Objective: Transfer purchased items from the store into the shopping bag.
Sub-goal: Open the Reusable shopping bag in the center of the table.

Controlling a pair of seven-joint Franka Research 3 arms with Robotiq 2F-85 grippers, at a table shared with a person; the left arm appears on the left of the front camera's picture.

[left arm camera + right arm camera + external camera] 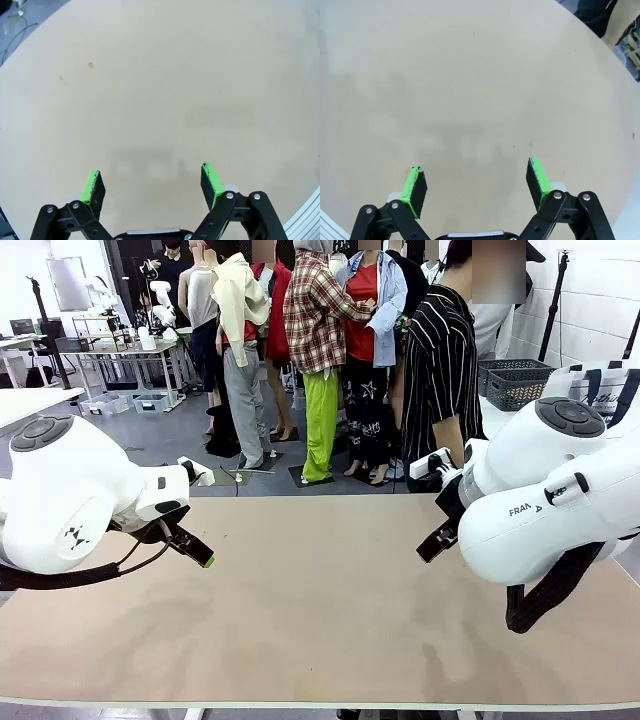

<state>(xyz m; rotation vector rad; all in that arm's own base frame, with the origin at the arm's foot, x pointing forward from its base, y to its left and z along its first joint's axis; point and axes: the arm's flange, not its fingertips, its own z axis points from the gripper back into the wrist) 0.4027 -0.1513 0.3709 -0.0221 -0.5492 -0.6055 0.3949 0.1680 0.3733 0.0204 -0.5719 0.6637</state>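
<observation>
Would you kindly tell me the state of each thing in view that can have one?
Left tool: open, holding nothing.
Right tool: open, holding nothing.
Basket: upright at the far right; contents cannot be told.
Shopping bag: standing upright beside the basket, partly hidden.

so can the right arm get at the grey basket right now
Probably not as it stands: the basket sits beyond the far right corner of the table, while the right arm aims its open jaws at the tabletop. Nothing visibly blocks it.
</observation>
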